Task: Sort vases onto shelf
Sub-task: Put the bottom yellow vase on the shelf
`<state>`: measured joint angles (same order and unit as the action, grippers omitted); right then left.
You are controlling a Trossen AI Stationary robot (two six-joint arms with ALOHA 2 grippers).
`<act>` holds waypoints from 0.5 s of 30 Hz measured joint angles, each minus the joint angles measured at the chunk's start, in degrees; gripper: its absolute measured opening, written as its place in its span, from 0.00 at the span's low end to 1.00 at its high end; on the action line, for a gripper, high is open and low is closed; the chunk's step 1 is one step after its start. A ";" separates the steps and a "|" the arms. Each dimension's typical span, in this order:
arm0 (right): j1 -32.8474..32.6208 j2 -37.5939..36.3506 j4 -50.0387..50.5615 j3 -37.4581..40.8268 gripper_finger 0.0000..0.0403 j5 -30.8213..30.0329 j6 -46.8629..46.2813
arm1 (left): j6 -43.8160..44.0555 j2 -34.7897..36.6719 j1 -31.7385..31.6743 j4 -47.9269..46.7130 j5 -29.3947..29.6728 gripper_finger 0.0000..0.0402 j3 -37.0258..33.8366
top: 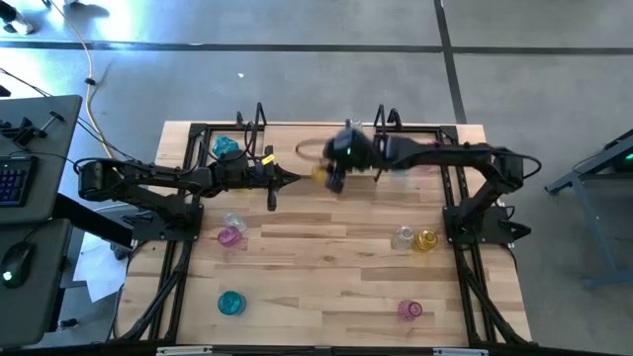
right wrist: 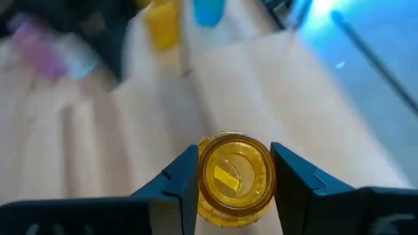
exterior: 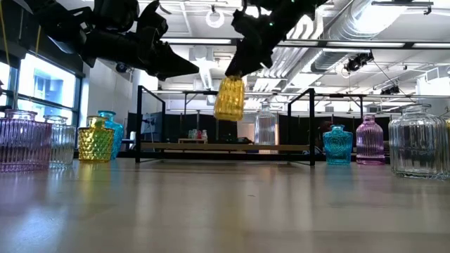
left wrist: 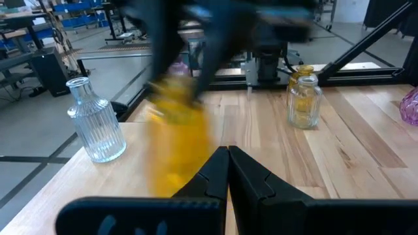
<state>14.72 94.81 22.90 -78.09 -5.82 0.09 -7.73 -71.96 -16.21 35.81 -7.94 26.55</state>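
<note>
Yellow vase (right wrist: 235,179) held aloft, clamped at the neck between the fingers of the right gripper (right wrist: 235,189), well above the table (top: 326,267) and near the shelf (exterior: 225,146) at the far edge. Vase hangs tilted in the low view, base clear of the wood. Not yet placed.

Left gripper (left wrist: 228,171) pinched fully closed on nothing, parked just beside the carried vase on the left half of the table.

Progress judged early. Shelf tiers in the low view mostly bare; small items visible behind the frame, too indistinct to tell whether on the shelf or in the room beyond. Teal vase (top: 226,146) standing at the far left corner by the shelf end; cannot tell whether on a tier. Remaining loose on the table: pink and clear pair (top: 231,231) at left, teal vase (top: 230,303) near the front left, clear and yellow pair (top: 415,238) at right, pink vase (top: 409,311) front right. Most of the sorting left.

View differences: right wrist view alone confirms the grip, looking down the open mouth of the vase between both fingers. High view alone gives the layout of loose vases. Low view alone gives carried height and tilt against the shelf. Left wrist view shows a clear ribbed vase (left wrist: 96,121) near the table edge.
</note>
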 joint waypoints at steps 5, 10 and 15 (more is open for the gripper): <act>7.05 3.13 -0.48 -4.68 0.30 2.29 3.47 | 0.00 0.00 0.00 0.04 0.00 0.00 0.02; 11.79 9.16 1.09 -9.82 0.30 6.50 5.76 | 0.00 0.00 0.00 0.04 0.00 0.00 0.02; 14.53 13.45 3.20 -13.08 0.30 7.44 7.76 | 0.00 0.00 0.00 0.00 0.00 0.00 0.00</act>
<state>29.26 108.26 26.10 -91.17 1.62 7.86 -7.73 -71.96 -16.21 35.81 -7.94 26.55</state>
